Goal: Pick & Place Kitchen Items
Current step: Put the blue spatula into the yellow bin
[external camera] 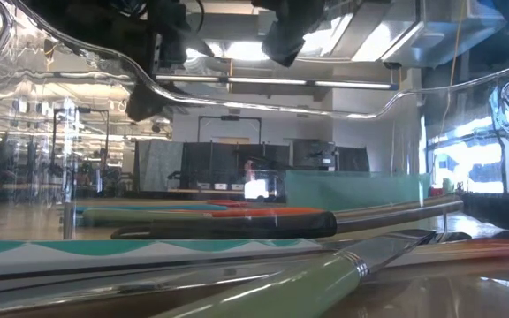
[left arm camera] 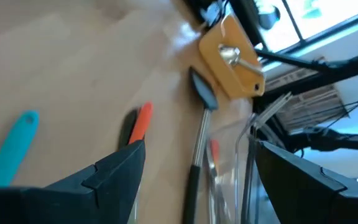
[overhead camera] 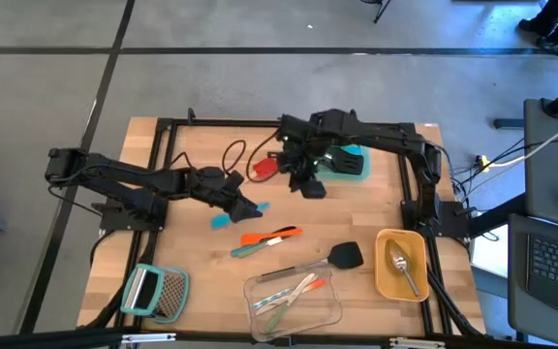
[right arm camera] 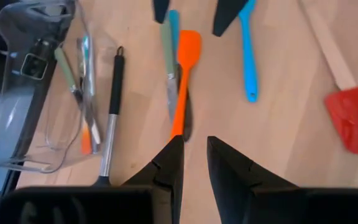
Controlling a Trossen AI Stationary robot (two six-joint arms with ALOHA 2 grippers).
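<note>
High view: left gripper [overhead camera: 251, 207], fingers apart, is hovering over the blue spatula [overhead camera: 229, 217] mid-tabletop, while right gripper [overhead camera: 310, 188], fingers nearly together and empty, is hanging beside the red spatula [overhead camera: 263, 167].

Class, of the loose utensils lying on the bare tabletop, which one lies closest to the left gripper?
The slim blue spatula: it lies just by the left gripper, while the orange spatula, black slotted spatula and red spatula lie farther off.
</note>
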